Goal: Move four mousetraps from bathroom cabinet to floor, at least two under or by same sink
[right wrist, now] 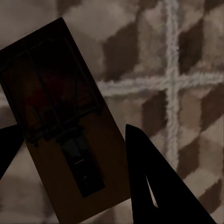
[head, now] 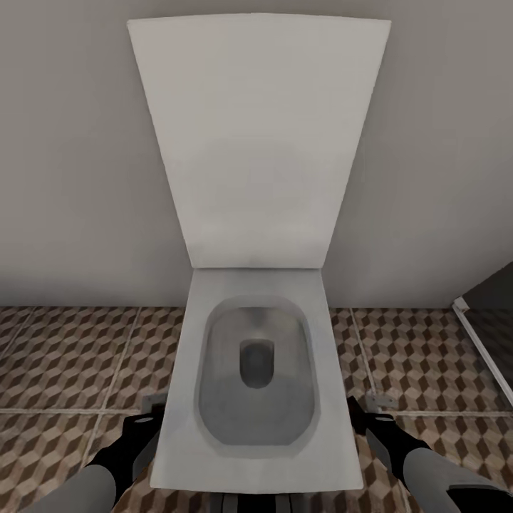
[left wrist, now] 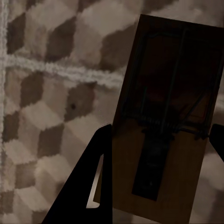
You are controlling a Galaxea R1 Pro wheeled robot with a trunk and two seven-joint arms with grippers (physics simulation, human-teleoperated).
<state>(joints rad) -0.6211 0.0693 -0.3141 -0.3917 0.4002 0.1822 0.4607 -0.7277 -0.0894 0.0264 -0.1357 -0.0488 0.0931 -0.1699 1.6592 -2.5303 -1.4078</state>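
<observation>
Left gripper clamped on a mousetrap, fingers on its long edges, tile below. Right gripper same, pinching a second mousetrap over a grout cross on the floor. In the head view both arms sit low, left gripper and right gripper on either side of the toilet.

Traps look like thin stiff wood boards, light, with a sprung wire bar on top; best held by the board edges, away from the bar, which could snap if knocked. Flat, so likely to lie stable on tile.

Toilet bowl fills the middle, lid up against the wall. Open floor on both sides; dark door edge far right. No sink or cabinet in sight, so it's probably still in transit.
</observation>
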